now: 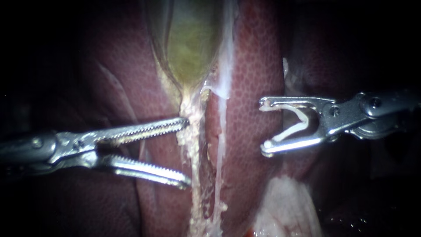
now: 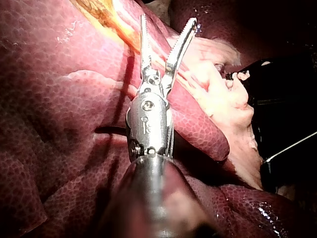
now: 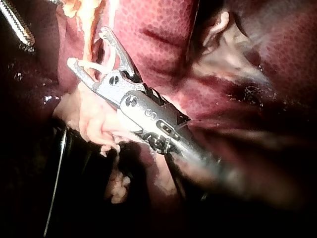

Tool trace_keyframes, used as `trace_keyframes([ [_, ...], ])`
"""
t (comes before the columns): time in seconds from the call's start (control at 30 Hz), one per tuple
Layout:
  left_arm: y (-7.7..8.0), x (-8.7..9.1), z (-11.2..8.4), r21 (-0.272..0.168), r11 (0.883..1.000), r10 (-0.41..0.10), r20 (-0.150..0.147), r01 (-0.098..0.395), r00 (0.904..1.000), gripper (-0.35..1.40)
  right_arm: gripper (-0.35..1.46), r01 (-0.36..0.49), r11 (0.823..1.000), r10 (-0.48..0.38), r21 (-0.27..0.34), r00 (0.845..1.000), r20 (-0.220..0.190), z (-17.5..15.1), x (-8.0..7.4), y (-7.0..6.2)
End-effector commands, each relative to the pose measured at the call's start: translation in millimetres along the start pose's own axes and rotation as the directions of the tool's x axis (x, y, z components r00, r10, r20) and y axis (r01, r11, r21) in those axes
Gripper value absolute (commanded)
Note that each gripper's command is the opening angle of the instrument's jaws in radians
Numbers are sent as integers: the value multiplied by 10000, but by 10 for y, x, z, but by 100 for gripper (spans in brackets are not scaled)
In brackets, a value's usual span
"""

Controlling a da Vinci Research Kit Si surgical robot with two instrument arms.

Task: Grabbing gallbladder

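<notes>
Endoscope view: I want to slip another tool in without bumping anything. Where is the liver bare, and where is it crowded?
Bare liver lies between the gallbladder and the right instrument, and also above the left instrument. Crowded: the gallbladder's narrow lower end, where the left instrument's tip sits, and around the right instrument's clip.

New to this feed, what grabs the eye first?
The yellow-green gallbladder stands out between dark red liver lobes at the endoscope view's top centre. Below it, the left instrument spreads open toothed jaws beside the pale tissue strand, and the right instrument holds a white clip in its jaws over the liver.
</notes>
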Motion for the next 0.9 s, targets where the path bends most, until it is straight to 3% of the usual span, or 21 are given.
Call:
trace_keyframes([
  [0.03, 0, 0, -1, 3, 10000, 0, 1, 0, 10000, 59, 57, 0, 10000, 0, 0, 10000, 1, 0, 0, 0],
  [0.27, 6, -10, -10, 99, 9999, -74, 13, 74, 10000, 61, 57, 0, 10000, 0, -1, 10000, 1, 0, 0, 0],
  [0.47, 19, -15, -18, -121, 9998, -151, -10, 150, 9999, 61, 57, -1, 10000, 1, -3, 10000, 1, 0, 0, 0],
  [0.67, 32, -2, -17, -504, 9986, -136, -53, 133, 9999, 59, 57, -1, 10000, 1, -5, 10000, 1, 1, 0, 1],
  [0.9, 36, 21, -6, -821, 9946, -634, -34, 629, 9980, 56, 57, -2, 10000, 2, -6, 10000, 1, 1, 0, 1],
])
